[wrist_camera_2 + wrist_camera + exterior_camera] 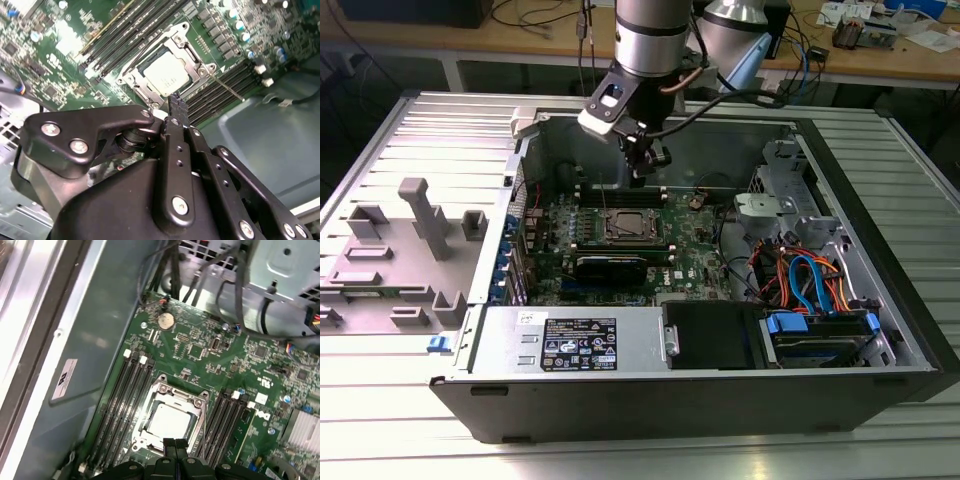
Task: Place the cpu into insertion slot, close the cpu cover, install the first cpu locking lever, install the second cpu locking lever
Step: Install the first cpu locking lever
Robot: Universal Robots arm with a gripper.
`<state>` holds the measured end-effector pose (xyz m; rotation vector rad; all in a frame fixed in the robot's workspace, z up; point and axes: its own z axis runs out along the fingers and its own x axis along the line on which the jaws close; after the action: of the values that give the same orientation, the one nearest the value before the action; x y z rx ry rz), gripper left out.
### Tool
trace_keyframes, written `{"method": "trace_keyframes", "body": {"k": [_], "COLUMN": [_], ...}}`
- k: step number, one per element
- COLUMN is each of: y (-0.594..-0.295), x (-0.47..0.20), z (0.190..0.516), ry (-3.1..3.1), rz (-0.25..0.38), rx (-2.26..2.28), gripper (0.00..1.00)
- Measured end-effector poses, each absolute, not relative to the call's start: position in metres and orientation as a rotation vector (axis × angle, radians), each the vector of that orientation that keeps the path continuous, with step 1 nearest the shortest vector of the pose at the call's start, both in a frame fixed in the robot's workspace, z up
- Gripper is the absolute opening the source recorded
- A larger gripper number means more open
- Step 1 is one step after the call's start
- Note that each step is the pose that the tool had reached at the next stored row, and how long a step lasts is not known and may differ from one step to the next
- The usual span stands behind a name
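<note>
Gripper (pixel 175 442) hangs just above the socket edge inside the open PC case (pixel 880 250), fingers pressed together w/ only a thin seam between them, holding nothing. The cpu (pixel 170 422) is a small flat square w/ a pale silvery-grey top. It sits flat in the insertion slot (pixel 131 80) on the green board (pixel 200 347), between banks of long black memory slots (pixel 125 395). The cpu cover (pixel 200 415), a thin silvery frame, lies down around the chip, which shows through its window. In the second wrist view a thin metal lever (pixel 227 86) sticks out from one socket corner.
</note>
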<state>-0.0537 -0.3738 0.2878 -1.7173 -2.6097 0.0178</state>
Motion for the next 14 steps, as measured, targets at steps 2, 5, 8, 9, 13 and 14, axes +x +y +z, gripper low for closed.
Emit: {"method": "trace_keyframes", "body": {"k": [2,5,8,9,13,14], "y": [-0.3738,-0.3738,-0.3738,-0.3738,-0.3738,-0.3738], "x": [-0.0537,-0.0537,-0.0537,-0.0537,-0.0537,-0.0537], "z": [0.2878,0.2877,0.2876,0.2875,0.2872,0.2871], "ry": [-2.648,-2.702,-2.751,-2.765,-2.825,-2.836], "rz": [0.018,0.019,0.02,0.021,0.021,0.022], "rx": [-1.658,-1.569,-1.482,-1.457,-1.338,-1.315], "gripper": [0.11,0.11,0.11,0.11,0.11,0.11]}}
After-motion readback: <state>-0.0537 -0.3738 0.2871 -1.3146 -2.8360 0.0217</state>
